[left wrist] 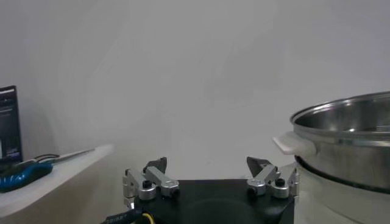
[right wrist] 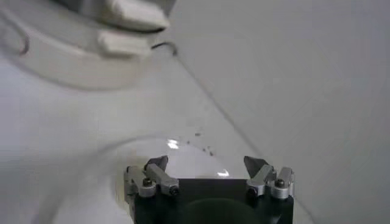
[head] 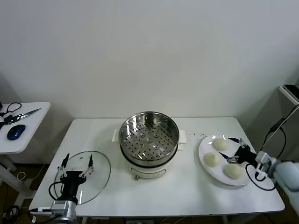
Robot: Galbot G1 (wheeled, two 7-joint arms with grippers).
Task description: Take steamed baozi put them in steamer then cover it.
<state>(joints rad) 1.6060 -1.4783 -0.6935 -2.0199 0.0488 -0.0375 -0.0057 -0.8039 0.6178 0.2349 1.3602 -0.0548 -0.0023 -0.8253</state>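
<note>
Head view: the steamer [head: 149, 138] is seen empty at the table's centre. Three steamed baozi [head: 212, 159] are left on the plate [head: 203, 150], beneath the spread right gripper [head: 235, 150]. The cover [head: 99, 173] is unplaced, under the spread left gripper [head: 77, 163].
</note>
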